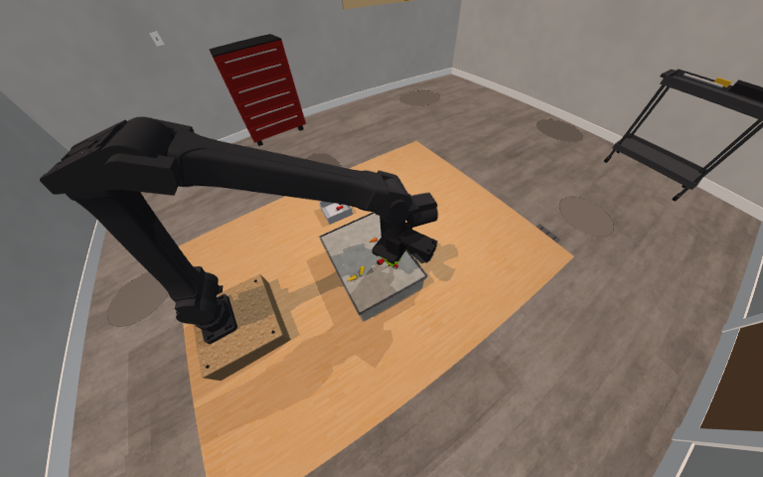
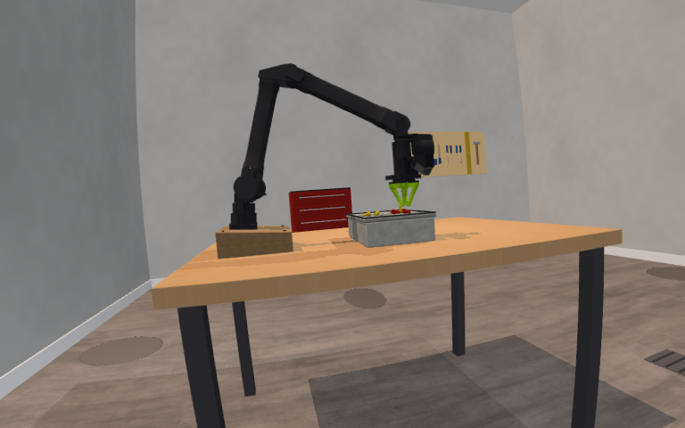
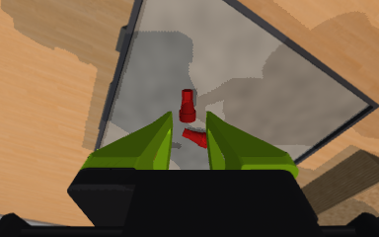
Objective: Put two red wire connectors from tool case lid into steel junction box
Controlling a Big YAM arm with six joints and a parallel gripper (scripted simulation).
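The grey tool case lid (image 1: 371,264) lies open-side up in the middle of the wooden table. In the wrist view two red wire connectors lie on its floor: one upright-looking (image 3: 187,106) just beyond the fingertips, one on its side (image 3: 195,137) below the gap between the fingers. My gripper (image 3: 189,118) with green fingers hangs just above them (image 1: 389,261), partly open and holding nothing. The small steel junction box (image 1: 336,211) stands behind the lid with one red connector (image 1: 339,207) inside. From the side, the fingers (image 2: 402,204) point down at the lid's rim level.
Yellow connectors (image 1: 357,273) and an orange one (image 1: 374,239) also lie in the lid. The arm's base stands on a wooden block (image 1: 241,326) at the table's left. A red drawer cabinet (image 1: 258,86) and a black rack (image 1: 691,129) stand off the table.
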